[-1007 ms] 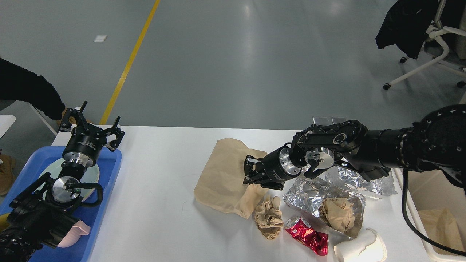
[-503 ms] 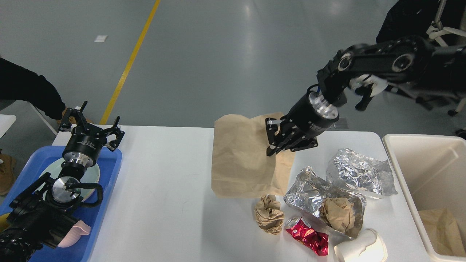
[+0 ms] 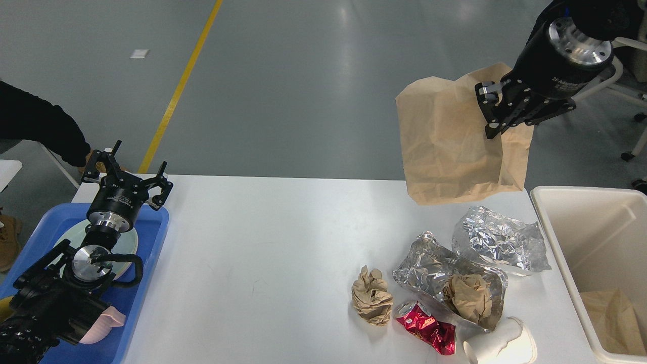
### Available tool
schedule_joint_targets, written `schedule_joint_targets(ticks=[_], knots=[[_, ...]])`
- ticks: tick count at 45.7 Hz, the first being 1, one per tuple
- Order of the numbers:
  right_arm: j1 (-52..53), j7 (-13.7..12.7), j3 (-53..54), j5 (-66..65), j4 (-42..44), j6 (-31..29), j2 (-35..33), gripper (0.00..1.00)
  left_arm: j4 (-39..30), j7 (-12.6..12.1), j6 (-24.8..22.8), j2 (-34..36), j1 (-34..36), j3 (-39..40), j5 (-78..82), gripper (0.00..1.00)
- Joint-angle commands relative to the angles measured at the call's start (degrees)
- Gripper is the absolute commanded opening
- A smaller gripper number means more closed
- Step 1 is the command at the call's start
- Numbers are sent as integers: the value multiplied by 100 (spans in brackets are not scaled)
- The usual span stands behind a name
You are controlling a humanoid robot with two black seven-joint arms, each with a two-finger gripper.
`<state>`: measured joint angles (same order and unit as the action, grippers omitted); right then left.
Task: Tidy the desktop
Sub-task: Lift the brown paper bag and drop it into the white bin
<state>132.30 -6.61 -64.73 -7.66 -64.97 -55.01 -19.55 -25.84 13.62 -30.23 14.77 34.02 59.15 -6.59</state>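
The white desktop (image 3: pixel 263 237) fills the middle of the head view. My right gripper (image 3: pixel 498 114) is shut on a flat brown paper bag (image 3: pixel 450 141) and holds it high above the desktop's back right corner, left of the cream bin (image 3: pixel 581 222). On the desktop's right part lie a crumpled brown paper ball (image 3: pixel 372 302), a red foil wrapper (image 3: pixel 427 331), two pieces of crumpled silver foil (image 3: pixel 498 240), one holding brown paper (image 3: pixel 467 298), and a tipped white paper cup (image 3: pixel 500 344). My left gripper (image 3: pixel 126 174) is open and empty above the blue tray (image 3: pixel 151 242).
The blue tray at the left holds a pale plate (image 3: pixel 129 242) and a pink item (image 3: pixel 108 323). The cream bin at the right has brown paper (image 3: pixel 611 313) inside. A person's dark trouser leg shows at far left. A white chair (image 3: pixel 621 76) stands at the back right.
My right gripper has lifted the brown paper bag off the desktop and carried it up and to the right, toward the bin. The left arm has not moved.
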Motion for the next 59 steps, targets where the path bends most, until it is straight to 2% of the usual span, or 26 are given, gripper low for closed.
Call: schedule_joint_targets(ticks=[1,7,12,19,26,34,41,43,51,59], knots=[[50,-7,-22,-130,11,1,-14,0,0,0,0,0,-1,0,0,96],[42,-7,-435,-622,195,1,-128,0,0,0,0,0,-1,0,0,96],[-195,-16,-1032,-1122,923,1,-645,0,0,0,0,0,-1,0,0,96],[-1231,-25,-1499,-1703,2058,1,-1472,0,0,0,0,0,-1,0,0,96],[-2567,-16,-1508,-2011,2489,1,-2035,0,0,0,0,0,-1,0,0,96],[-4026,-16,-1394,-1994,2489,1815,-2255,0,0,0,0,0,-1,0,0,96],[-5616,1,-1043,-1941,2533,3916,-2159,0,0,0,0,0,-1,0,0,96],[-6204,1,-815,-1950,2551,4347,-1975,0,0,0,0,0,-1,0,0,96],[-6910,1,-462,-1950,2823,4437,-1667,0,0,0,0,0,-1,0,0,96],[-7034,1,-365,-1932,2894,4481,-1587,0,0,0,0,0,-1,0,0,96]])
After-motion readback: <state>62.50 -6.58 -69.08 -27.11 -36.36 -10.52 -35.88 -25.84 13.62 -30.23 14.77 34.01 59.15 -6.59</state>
